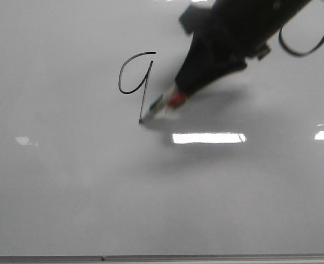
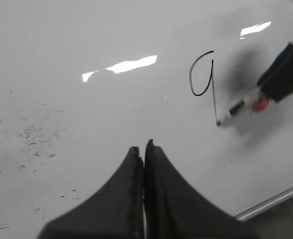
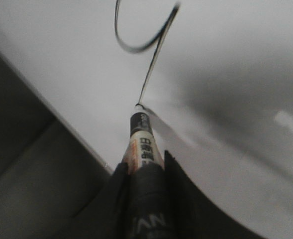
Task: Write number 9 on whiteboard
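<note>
The number 9 [image 1: 133, 77] is a thin black line on the whiteboard [image 1: 68, 181], with a loop and a slanted tail that ends at the marker tip. It also shows in the left wrist view [image 2: 202, 79] and the right wrist view [image 3: 146, 45]. My right gripper [image 1: 178, 93] is shut on a marker [image 1: 159, 107] with a white, orange and black barrel, its tip touching the board at the tail's end [image 3: 138, 105]. The marker also shows in the left wrist view [image 2: 241, 107]. My left gripper [image 2: 142, 147] is shut and empty above the board, to the left of the 9.
Bright glare patches [image 1: 208, 137] lie on the board. Its grey metal frame edge runs along the front [image 1: 162, 257]. Faint black marker specks [image 2: 32, 134] dot the board at the left. A black cable loop [image 1: 307, 38] hangs from the right arm.
</note>
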Controlling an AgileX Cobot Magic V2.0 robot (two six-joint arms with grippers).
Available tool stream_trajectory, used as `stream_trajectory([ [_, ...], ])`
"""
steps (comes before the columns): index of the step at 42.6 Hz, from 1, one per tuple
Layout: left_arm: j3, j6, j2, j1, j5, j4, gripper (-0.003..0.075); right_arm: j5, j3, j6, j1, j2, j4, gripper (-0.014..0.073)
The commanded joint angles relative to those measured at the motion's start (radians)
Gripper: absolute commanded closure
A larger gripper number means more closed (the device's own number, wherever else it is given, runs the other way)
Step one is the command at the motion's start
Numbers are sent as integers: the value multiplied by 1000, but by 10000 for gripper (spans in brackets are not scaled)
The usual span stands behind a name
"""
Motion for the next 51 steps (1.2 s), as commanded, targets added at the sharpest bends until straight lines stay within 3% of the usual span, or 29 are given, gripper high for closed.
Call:
stream_trajectory([
  [1, -28, -12, 7, 2, -65, -36, 739, -120, 18, -16, 21, 18, 3, 664],
  [7, -28, -12, 7, 2, -65, -36, 739, -65, 20, -22, 31, -23, 5, 664],
  [16, -39, 27, 33, 2, 37, -40, 718, 169, 9, -197, 31, -249, 4, 664],
  [19, -66, 104, 87, 0, 116, -51, 634, 220, -9, -285, 31, -297, 4, 664],
  [24, -125, 299, 206, -14, 200, -156, 398, 282, -39, -412, 31, -344, 5, 664],
  [27, -159, 418, 275, -58, 222, -208, 317, 312, -48, -439, 36, -355, 5, 664],
  [40, -283, 414, 580, -511, 134, -22, 325, 286, -49, -470, 238, -359, -3, 664],
  [45, -306, 413, 638, -596, 129, -20, 362, 254, -49, -470, 306, -359, -8, 664],
  [51, -311, 413, 657, -605, 124, -20, 408, 254, -49, -470, 334, -359, -8, 664],
])
